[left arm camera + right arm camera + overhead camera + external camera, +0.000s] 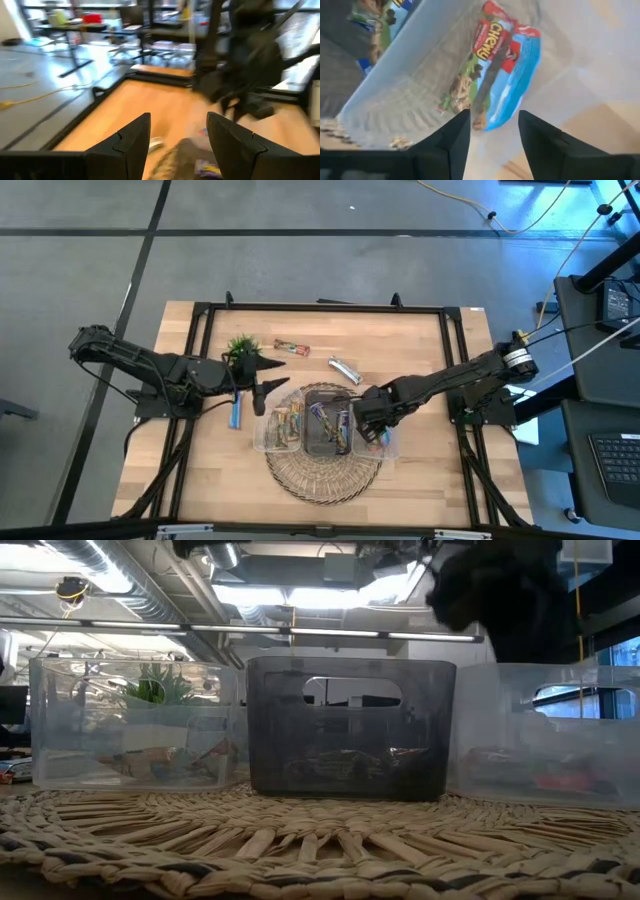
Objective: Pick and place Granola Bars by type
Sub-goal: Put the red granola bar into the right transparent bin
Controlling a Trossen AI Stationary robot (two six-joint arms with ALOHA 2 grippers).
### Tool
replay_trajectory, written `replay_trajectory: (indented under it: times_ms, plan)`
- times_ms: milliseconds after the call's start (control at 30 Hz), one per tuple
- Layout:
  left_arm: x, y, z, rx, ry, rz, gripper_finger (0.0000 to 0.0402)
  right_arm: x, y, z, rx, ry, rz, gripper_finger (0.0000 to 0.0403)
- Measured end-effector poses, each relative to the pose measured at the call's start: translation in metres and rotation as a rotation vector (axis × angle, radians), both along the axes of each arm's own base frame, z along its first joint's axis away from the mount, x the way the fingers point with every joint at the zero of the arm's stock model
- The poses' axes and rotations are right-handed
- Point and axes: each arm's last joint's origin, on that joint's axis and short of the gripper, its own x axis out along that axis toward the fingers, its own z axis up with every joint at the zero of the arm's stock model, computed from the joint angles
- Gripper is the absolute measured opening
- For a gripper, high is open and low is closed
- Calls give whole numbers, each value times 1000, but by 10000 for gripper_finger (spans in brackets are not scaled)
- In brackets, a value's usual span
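Most bars (290,423) sit sorted in the bins (268,442), three remain on the table (420,340), while the right gripper (368,420) hovers open and empty over its bin, left gripper (262,393) open too.

One camera looked straight down on my whole light wooden counter (420,340). Another sat at mat height, close against the three plastic bins (350,725). My left wrist camera faced across toward my right arm; my right peered closely into the clear bin (395,100).
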Motion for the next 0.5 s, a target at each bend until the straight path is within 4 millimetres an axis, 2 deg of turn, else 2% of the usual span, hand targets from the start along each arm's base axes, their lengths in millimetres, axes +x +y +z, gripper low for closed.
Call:
replay_trajectory:
  times_ms: [233,367,500]
  plan:
    - [5,24,-2,-8,19,69,187,-25,-15,53,-53,-180,-40,170]
    - [10,46,-6,-31,50,74,187,-41,-29,77,-121,-294,-47,170]
    - [13,76,-17,-68,132,94,187,-51,-44,91,-210,-366,-77,170]
